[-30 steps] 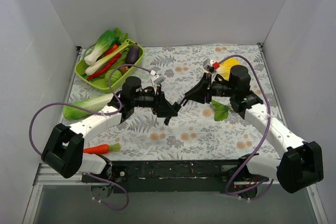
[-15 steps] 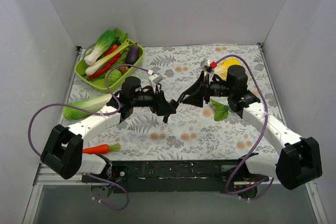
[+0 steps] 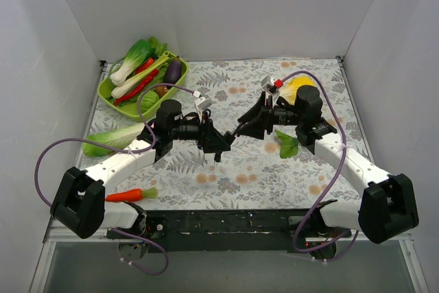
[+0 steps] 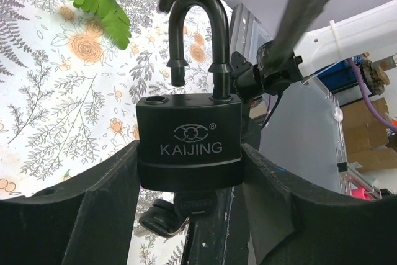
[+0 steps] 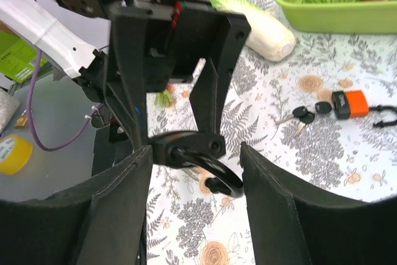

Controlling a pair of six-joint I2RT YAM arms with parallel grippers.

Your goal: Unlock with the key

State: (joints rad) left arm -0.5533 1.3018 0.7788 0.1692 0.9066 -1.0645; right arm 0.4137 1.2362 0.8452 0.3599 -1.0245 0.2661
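Padlock (image 4: 189,138), black, marked KAIJING.

Left wrist view: the left gripper (image 4: 189,169) pinches the body by both flanks and holds it upright, off the floral cloth (image 4: 56,91). The shackle (image 4: 197,32) stands raised. Its notched free end hangs clear above its hole, and the other leg is seated in the body. It reads as released but not swung aside. Under the body is a dark rounded head, likely the key (image 4: 162,218) in the keyway; it is partly hidden, so I am not certain. Two blurred dark fingers of the other arm flank the shackle crown. I cannot tell whether they touch it.

Right wrist view: the right gripper (image 5: 195,148) is spread wide with nothing pinched. The padlock sits end-on straight ahead, its loop pointing at the camera. On the cloth beyond lies an orange padlock (image 5: 346,104) with a bunch of keys (image 5: 304,116) just beside it, neither in play.

Top view: the two grippers meet tip to tip above mid-table. The lock is too small to make out there.

Judgement on the step:
- Keep the left clamp firm so the body cannot roll.
- Bring the right pads square onto the crown.
- Draw along the seated leg's line first, then swing.
- Avoid side load, which would twist the body out of the pads.
- Keep clear of the key head below.
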